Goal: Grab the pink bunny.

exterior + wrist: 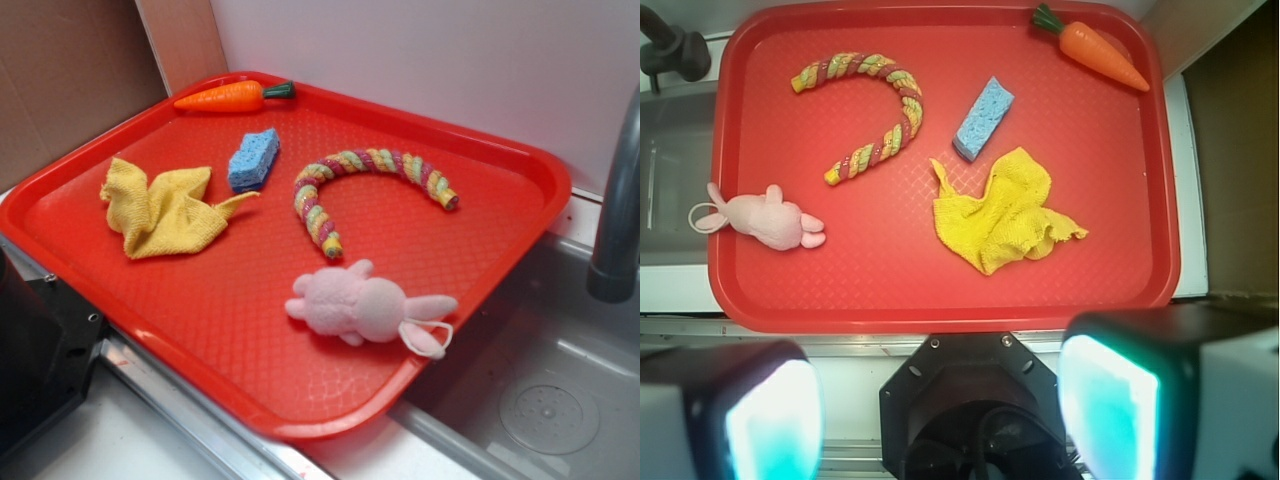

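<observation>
gripper wide open, empty, above tray's near side | pink bunny at red tray edge by sink (ears seemingly overhanging) | risk: off-centre closure nudges it off the rim

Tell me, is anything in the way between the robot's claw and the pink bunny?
Nothing visible is. The gripper sits open off the tray's near edge, and only bare tray lies between it and the pink bunny.
</observation>
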